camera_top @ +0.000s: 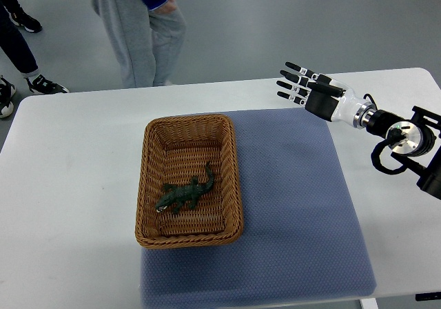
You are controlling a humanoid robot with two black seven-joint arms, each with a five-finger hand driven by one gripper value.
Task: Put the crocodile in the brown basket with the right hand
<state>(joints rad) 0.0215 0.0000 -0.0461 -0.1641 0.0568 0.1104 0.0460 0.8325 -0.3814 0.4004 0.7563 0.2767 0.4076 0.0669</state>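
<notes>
Crocodile [185,194] already lying in brown basket [151,178], frame centre-left. Right hand [310,90] upper right over tabletop [69,171], fingers spread, holding nothing, well apart from basket. Placement looks done; next prob. just retract arm.

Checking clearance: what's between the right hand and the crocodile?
Top view: only bare blue mat and the basket wall between the right hand and the crocodile, which lies inside it.
</notes>
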